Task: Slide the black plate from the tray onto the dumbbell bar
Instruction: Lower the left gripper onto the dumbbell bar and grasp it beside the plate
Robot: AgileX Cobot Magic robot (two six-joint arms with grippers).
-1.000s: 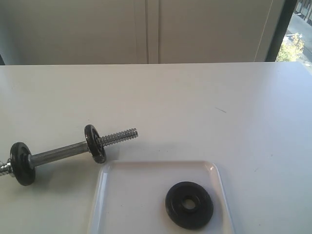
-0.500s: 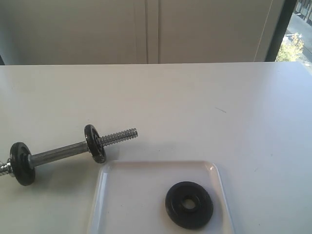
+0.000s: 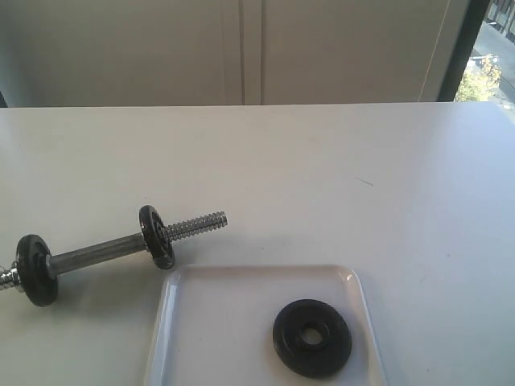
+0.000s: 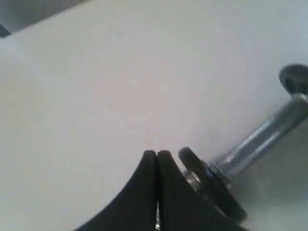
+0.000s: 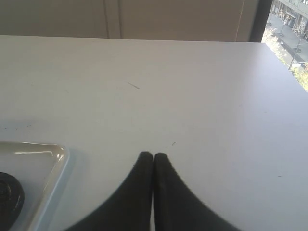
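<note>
The black plate (image 3: pixel 312 338) lies flat in the white tray (image 3: pixel 201 322) at the front of the table; its edge also shows in the right wrist view as the black plate (image 5: pixel 8 195) inside the tray (image 5: pixel 50 166). The dumbbell bar (image 3: pixel 100 253) rests to the tray's left, chrome, with two black discs on it and a bare threaded end (image 3: pixel 197 224) pointing right. My left gripper (image 4: pixel 157 154) is shut and empty, high above the table, with the bar some way ahead. My right gripper (image 5: pixel 153 156) is shut and empty over bare table beside the tray. Neither gripper shows in the exterior view.
The white table (image 3: pixel 322 177) stretches back to a pale wall. A window strip (image 3: pixel 487 72) sits at the far right. A small dark mark (image 3: pixel 364 181) lies on the tabletop.
</note>
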